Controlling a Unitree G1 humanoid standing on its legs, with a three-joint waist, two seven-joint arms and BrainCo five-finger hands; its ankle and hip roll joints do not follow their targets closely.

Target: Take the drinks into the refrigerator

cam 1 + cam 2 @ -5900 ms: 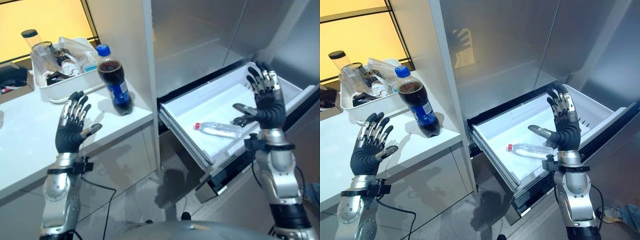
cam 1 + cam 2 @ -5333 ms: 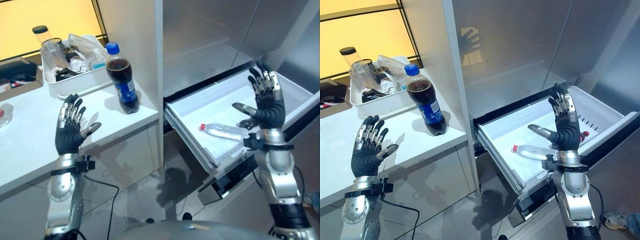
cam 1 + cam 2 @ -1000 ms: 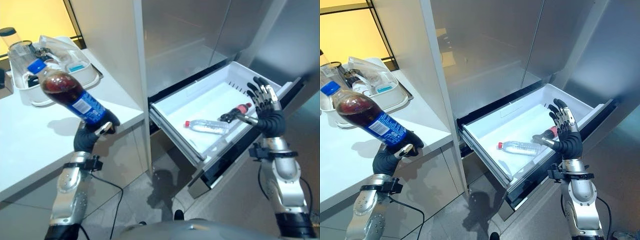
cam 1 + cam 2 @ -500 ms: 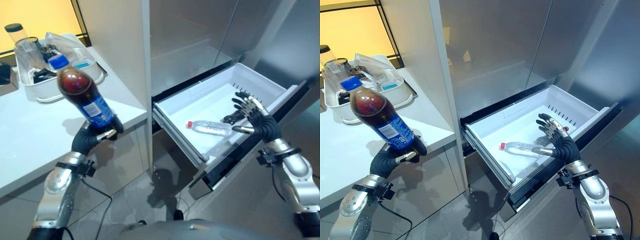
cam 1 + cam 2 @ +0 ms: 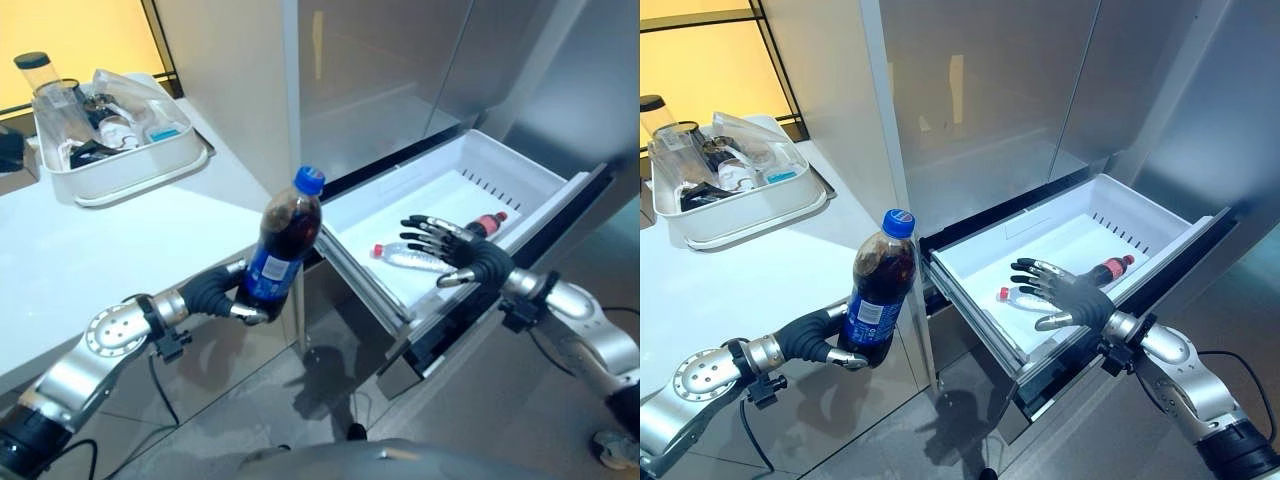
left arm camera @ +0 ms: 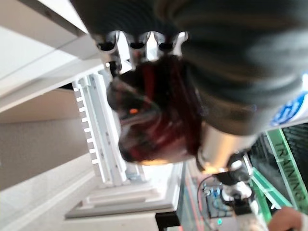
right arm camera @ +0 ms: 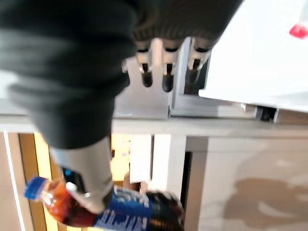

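Observation:
A big cola bottle (image 5: 281, 249) with a blue cap and blue label hangs in the air just past the counter's front corner, tilted slightly. My left hand (image 5: 214, 293) is shut on its lower part; the left wrist view has its dark body (image 6: 155, 107) inside the curled fingers. The open white fridge drawer (image 5: 545, 180) holds a clear water bottle (image 5: 396, 257) lying flat and a small dark bottle (image 5: 486, 222) with a red cap. My right hand (image 5: 468, 262) hovers flat over the drawer's front part, open, with its fingers (image 7: 154, 71) straight and nothing in them.
A white tray (image 5: 139, 176) full of kitchen items stands at the back of the white counter (image 5: 90, 250). Steel fridge doors (image 5: 980, 90) rise behind the drawer. A tall grey panel (image 5: 225, 90) separates the counter from the fridge. The drawer's left rail (image 5: 362, 287) juts towards me.
My left hand has carried the cola bottle right and lower, from over the counter to beside the drawer. My right hand has swung left and turned palm down over the drawer.

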